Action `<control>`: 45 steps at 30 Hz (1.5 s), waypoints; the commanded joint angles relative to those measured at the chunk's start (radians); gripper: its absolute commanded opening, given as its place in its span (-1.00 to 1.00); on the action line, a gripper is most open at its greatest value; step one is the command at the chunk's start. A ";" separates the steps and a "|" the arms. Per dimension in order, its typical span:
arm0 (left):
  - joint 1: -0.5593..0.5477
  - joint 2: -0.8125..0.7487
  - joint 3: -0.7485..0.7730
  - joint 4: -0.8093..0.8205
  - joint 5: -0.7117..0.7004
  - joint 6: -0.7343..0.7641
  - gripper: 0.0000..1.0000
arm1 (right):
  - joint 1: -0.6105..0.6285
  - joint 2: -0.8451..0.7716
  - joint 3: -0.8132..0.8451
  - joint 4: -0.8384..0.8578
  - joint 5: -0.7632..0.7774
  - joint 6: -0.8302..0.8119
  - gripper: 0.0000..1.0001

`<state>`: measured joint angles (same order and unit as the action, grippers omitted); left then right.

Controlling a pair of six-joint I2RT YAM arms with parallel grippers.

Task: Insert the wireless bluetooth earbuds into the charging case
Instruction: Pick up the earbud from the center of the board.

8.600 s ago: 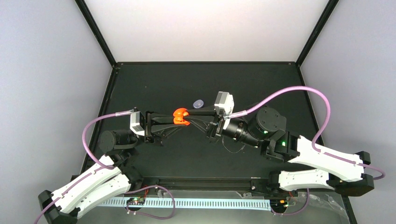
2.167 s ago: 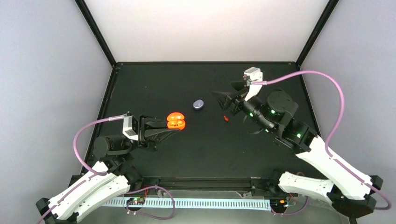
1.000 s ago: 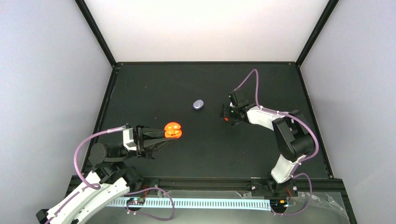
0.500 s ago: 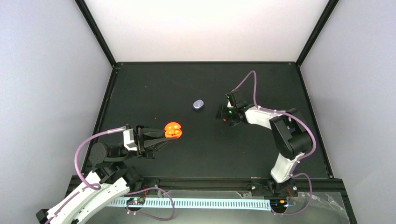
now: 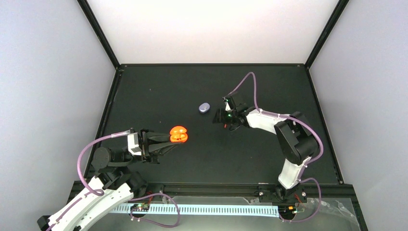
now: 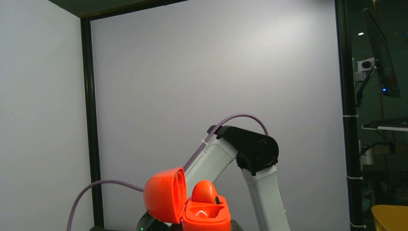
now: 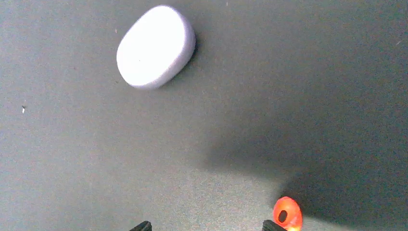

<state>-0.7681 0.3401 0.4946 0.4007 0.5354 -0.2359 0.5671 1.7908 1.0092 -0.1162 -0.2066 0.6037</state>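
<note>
Left hand [image 5: 169,138] grips an open orange case [image 6: 192,202] holding one earbud [image 6: 204,191]. Right hand [image 7: 204,226], fingers apart, hangs over the table [image 7: 72,168]; a second orange earbud [image 7: 287,215] sits by one fingertip, a pale closed case [image 7: 155,46] beyond.

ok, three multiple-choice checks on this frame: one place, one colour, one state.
1. Where is the lavender case? A) lying on the table B) held in the air C) hidden from every view
2. Colour of the loose earbud beside the right pincer? A) purple B) white C) red-orange
3. The orange case in the left pincer is: A) shut B) lid open C) crushed flat
Answers: 1 A, the right wrist view shows it resting on the dark surface; 2 C, it glows red-orange against the dark top; 3 B, the lid is swung aside with a seated earbud showing.
</note>
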 commanded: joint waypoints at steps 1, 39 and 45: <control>-0.005 -0.010 0.000 -0.013 0.004 0.020 -0.97 | -0.009 -0.073 0.010 0.002 0.085 -0.047 0.18; -0.005 -0.081 -0.021 -0.057 0.001 0.033 -0.97 | 0.072 0.227 0.389 -0.548 0.409 -0.150 -0.30; -0.005 -0.087 -0.025 -0.054 0.005 0.037 -0.97 | 0.077 0.252 0.402 -0.573 0.400 -0.138 -0.31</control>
<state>-0.7681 0.2657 0.4694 0.3504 0.5354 -0.2153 0.6392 2.0155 1.3926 -0.6445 0.1749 0.4648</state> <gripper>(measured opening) 0.168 0.346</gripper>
